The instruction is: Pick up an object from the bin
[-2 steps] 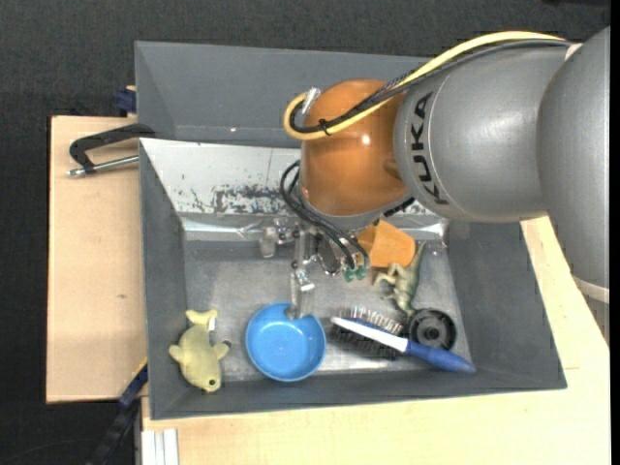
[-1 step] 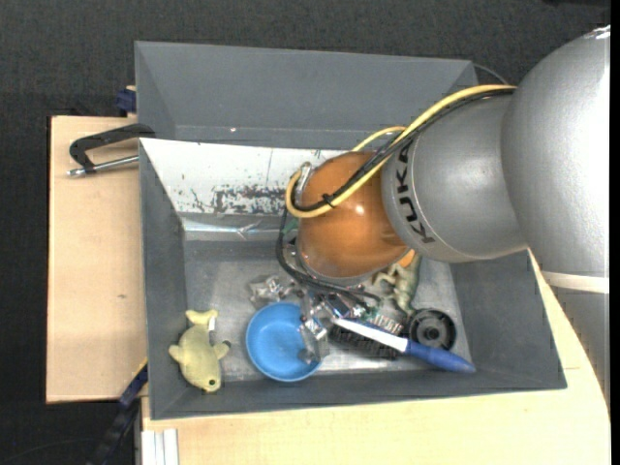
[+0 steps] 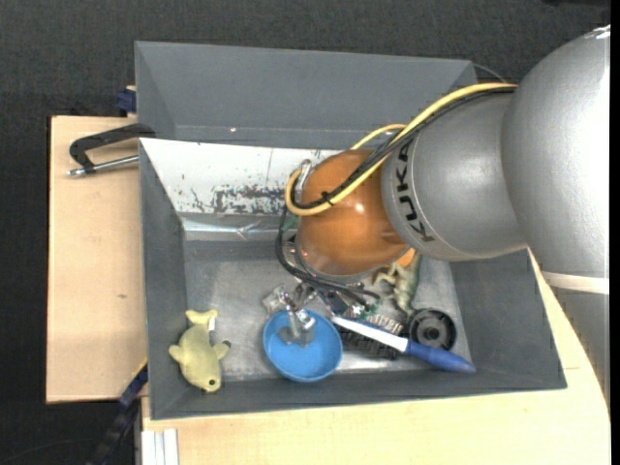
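Blue round dish: lies at the front of the bin, near the middle, with the open side up.
My gripper: directly over the dish and very near to it; how far it is open I cannot tell.
Yellow toy fish: front left, apart from the dish.
Blue-handled brush: just right of the dish, beside a black round part.

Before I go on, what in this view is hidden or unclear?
Camera view: bin floor at the back, covered by the orange wrist cover.
Half under the arm: pale green things by the black ring, kind unclear.
Whether the claw touches the blue dish: too cluttered to tell.
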